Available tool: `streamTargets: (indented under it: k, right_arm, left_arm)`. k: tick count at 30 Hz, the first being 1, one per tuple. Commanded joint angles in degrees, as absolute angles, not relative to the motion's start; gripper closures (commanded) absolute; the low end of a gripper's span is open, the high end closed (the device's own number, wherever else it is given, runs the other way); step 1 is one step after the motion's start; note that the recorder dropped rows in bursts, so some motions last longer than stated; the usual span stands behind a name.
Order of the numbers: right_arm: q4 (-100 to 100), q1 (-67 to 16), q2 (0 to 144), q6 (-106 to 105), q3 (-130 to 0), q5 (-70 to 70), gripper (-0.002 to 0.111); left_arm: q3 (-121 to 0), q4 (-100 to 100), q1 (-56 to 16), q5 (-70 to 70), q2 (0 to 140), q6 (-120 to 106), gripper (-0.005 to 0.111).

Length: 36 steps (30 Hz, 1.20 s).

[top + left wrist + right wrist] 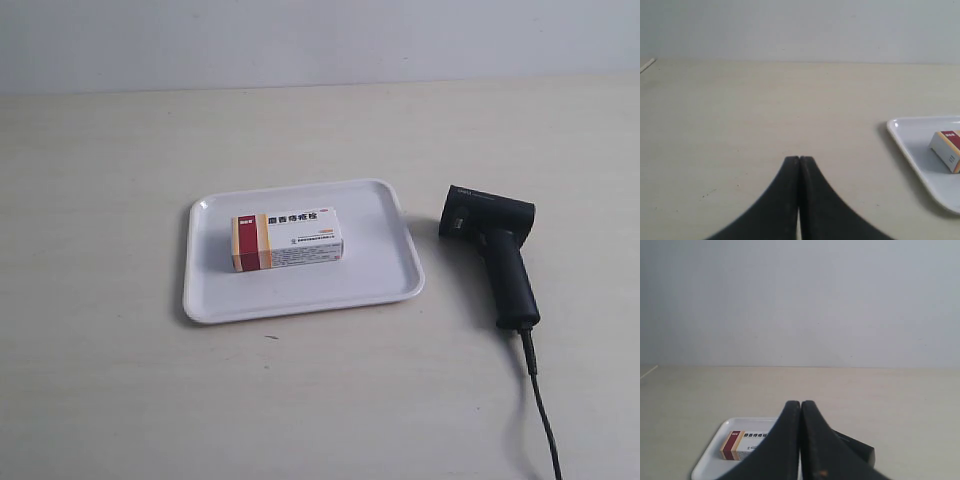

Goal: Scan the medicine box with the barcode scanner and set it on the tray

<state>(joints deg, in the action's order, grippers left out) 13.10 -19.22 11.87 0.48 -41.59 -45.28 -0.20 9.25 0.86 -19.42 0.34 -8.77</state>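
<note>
The medicine box [287, 240], white with a dark red and orange band at one end, lies flat inside the white tray [392, 280]. The black barcode scanner [495, 246] lies on the table beside the tray, its cable trailing off the handle end. No arm shows in the exterior view. My left gripper [799, 159] is shut and empty over bare table, with the tray [907, 147] and the box [947, 149] off to one side. My right gripper [800, 403] is shut and empty, and behind it I see the box [740, 444], the tray [715, 455] and part of the scanner [860, 449].
The pale wooden tabletop [120, 380] runs back to a plain light wall [300, 40]. The scanner's black cable [543, 410] runs off the exterior view's bottom edge.
</note>
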Motion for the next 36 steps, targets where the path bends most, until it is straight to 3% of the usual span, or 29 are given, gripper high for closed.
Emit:
streamTargets:
  k: [1,36]
  right_arm:
    - [13.3,-19.0,11.8,0.0,-41.5,-44.9,0.108]
    - [13.3,-19.0,11.8,0.0,-41.5,-44.9,0.108]
  left_arm:
    - [0.0,6.4,-1.7,-20.4,0.0,-8.3,0.107]
    - [0.0,6.5,-2.2,-20.6,0.0,-8.3,0.107]
